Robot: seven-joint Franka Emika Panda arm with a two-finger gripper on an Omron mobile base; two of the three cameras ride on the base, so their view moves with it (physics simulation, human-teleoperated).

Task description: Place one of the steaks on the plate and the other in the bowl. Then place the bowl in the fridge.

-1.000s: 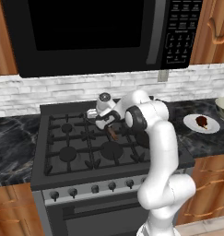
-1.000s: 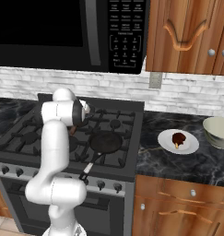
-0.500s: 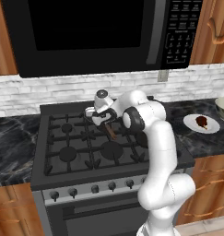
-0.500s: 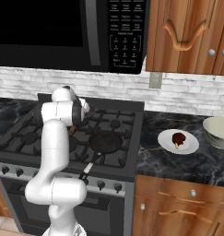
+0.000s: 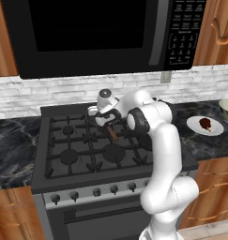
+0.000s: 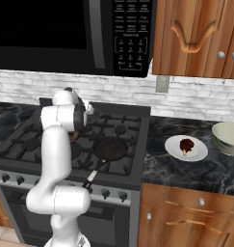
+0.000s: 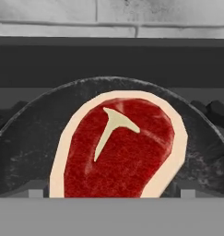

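The bright red steak (image 7: 118, 152) with its pale fat edge lies in a dark frying pan (image 7: 35, 138) at the back of the stove, close in front of the hand camera. My gripper (image 7: 111, 193) hangs just over it and is open, one fingertip (image 7: 36, 193) at each side of the meat. From the base, the gripper (image 5: 100, 119) sits low over the stove's back burners. The dark reddish-brown steak (image 5: 206, 123) rests on the white plate (image 5: 214, 130) on the counter to the right. The cream-green bowl (image 6: 227, 137) stands beyond the plate. The fridge is out of view.
A second dark frying pan (image 6: 110, 148) sits on the stove's front right burner, its handle pointing toward the front edge. A black microwave (image 5: 96, 33) hangs over the stove. Wooden cabinets (image 6: 195, 34) are above the counter at right.
The hand has edged slightly left and back over the rear pan. The plate, bowl and dark steak have not moved.
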